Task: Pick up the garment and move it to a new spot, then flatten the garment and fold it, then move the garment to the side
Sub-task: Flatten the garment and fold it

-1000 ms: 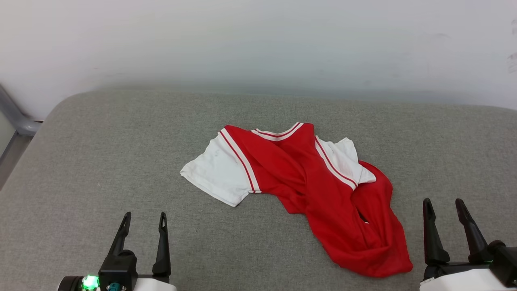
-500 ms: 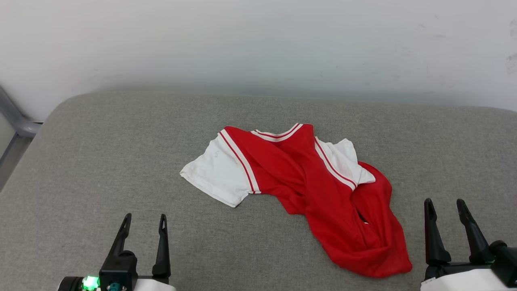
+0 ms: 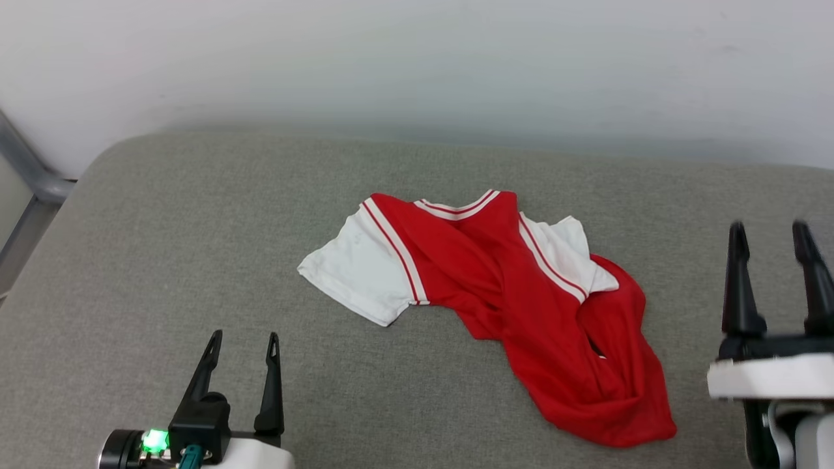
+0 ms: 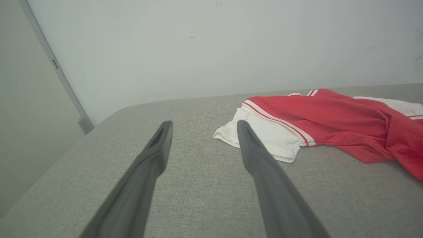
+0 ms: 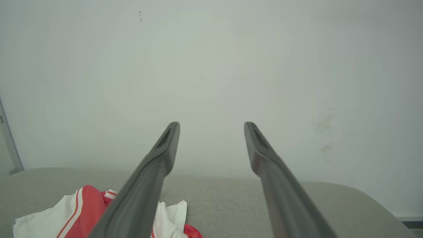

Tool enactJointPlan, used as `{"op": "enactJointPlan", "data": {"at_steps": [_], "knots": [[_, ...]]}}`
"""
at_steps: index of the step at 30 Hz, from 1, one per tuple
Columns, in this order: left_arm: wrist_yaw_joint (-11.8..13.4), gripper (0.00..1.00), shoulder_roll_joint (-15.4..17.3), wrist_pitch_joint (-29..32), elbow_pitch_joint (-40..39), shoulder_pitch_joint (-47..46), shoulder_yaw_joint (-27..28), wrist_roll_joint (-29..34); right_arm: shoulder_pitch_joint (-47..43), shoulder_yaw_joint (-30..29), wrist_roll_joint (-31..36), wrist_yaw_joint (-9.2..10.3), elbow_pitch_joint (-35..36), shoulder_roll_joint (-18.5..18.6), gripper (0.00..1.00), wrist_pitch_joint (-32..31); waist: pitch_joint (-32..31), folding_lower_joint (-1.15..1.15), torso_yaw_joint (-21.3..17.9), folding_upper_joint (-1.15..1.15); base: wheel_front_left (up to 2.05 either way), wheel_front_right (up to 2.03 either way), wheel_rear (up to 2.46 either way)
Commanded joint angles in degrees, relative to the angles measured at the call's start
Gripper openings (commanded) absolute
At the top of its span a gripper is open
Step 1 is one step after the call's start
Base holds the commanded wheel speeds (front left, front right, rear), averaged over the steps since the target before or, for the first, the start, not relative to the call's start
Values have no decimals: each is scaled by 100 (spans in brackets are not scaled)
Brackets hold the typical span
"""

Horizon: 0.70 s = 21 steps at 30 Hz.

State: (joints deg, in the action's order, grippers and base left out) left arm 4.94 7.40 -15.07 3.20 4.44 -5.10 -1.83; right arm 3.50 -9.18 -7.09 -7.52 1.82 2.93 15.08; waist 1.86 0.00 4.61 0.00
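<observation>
So the jersey point(image 3: 521, 306) is lying in a crumpled heap about mid-way across the grey cushion point(image 3: 163, 228). The collar points to the far side, toward the wall point(image 3: 417, 58), one white sleeve point(image 3: 352, 273) is spread out to the left, and the red body is twisted and trailing off to the near right. No lettering is visible from here, so I'd guess it's face down or bunched over.

What's new: the right tool point(image 3: 767, 225) has come up and forward compared with a second ago. It now sits well higher in the head view, off to the right of the jersey and not touching it. Its fingers are spread wide with nothing between them. The left tool point(image 3: 244, 335) is basically where it was at the near left, also gaping wide and holding nothing, with a stretch of bare cushion between it and the sleeve. The whole picture nudged a bit too, but that's the camera. The jersey itself hasn't budged.

My read is that the pick-up is only just starting, and the right arm looks like it's lining up a reach.
</observation>
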Motion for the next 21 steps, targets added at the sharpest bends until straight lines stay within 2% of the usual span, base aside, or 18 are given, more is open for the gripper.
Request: {"op": "enactJointPlan", "data": {"at_steps": [1,5,8,11,16,21], "knots": [[-26,100,-21,-15,-27,-125,-7,35,336,31,172,6,37,42,100,14,125,0,76,0,0,0,0],[-74,100,-58,-15,-78,-301,-41,66,1097,202,164,6,-162,426,100,13,362,0,192,0,0,0,0],[-106,100,-86,-15,-92,-434,-72,72,1663,571,35,6,-612,874,100,11,547,0,295,0,0,0,0],[-133,100,-122,-15,-104,-596,-97,76,2312,1059,-308,6,-1121,1368,100,-423,739,0,399,0,0,0,0],[-137,100,-178,-15,-167,-827,-118,83,3215,2004,-1308,6,-1786,2111,100,-1859,1059,0,561,0,0,0,0],[-141,100,-231,-15,-209,-1023,-139,77,3919,3040,-2251,6,-2043,2824,100,-3563,1396,0,688,0,0,0,0]]}}
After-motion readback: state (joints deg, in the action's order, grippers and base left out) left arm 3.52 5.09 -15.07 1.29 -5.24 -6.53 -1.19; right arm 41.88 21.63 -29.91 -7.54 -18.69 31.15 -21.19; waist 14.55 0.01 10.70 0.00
